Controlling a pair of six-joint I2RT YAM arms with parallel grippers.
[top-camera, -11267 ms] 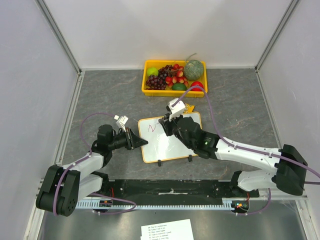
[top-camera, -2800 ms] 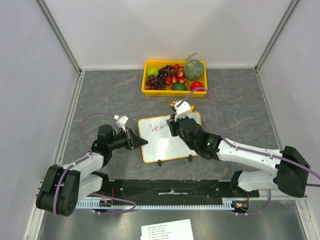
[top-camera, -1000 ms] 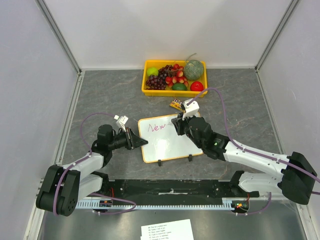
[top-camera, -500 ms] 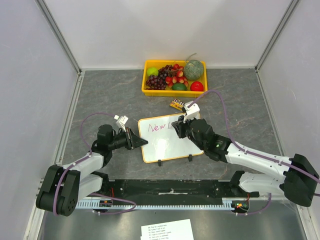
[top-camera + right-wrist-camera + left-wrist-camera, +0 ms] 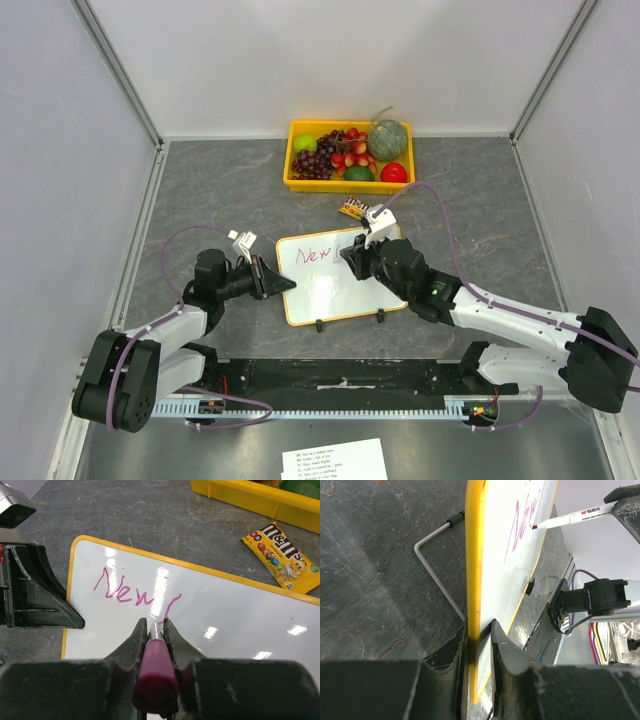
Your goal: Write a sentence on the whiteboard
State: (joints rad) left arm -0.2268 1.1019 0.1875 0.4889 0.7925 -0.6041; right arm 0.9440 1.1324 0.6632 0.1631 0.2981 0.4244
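The whiteboard point(image 5: 330, 292) with its orange-yellow frame lies tilted in the middle of the table. My left gripper point(image 5: 276, 283) is shut on its left edge point(image 5: 475, 555), one finger on each face point(image 5: 479, 626). The sentence point(image 5: 125, 591) reads "New" in pink, followed by one fresh curved stroke point(image 5: 318, 256). My right gripper point(image 5: 155, 622) is shut on a pink-capped marker point(image 5: 156, 672). The marker's tip point(image 5: 570, 517) touches the board just right of the lettering. In the top view the right gripper point(image 5: 350, 255) hides the marker.
A yellow bin of fruit point(image 5: 348, 155) stands at the back. A yellow M&M's bag point(image 5: 352, 208) lies just beyond the board's far edge point(image 5: 282, 557). A bent wire stand point(image 5: 437, 575) lies behind the board. A printed paper sheet point(image 5: 335, 460) lies at the near edge.
The right gripper has slid the marker slightly right and nearer over the board, and the pink lettering has grown from one stroke to "New" plus a new stroke. The left gripper has not moved.
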